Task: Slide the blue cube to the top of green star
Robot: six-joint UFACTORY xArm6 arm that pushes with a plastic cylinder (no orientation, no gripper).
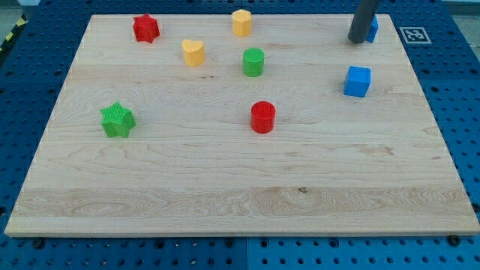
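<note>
The blue cube sits on the wooden board at the view's right, upper half. The green star lies far off at the view's left, about mid-height. My tip is at the view's top right, above the blue cube and a little apart from it. The rod stands right against a second blue block, which it partly hides, so that block's shape cannot be made out.
A red star lies at the top left. A yellow heart, a yellow hexagonal block, a green cylinder and a red cylinder lie between the cube and the green star. The board's right edge is near the cube.
</note>
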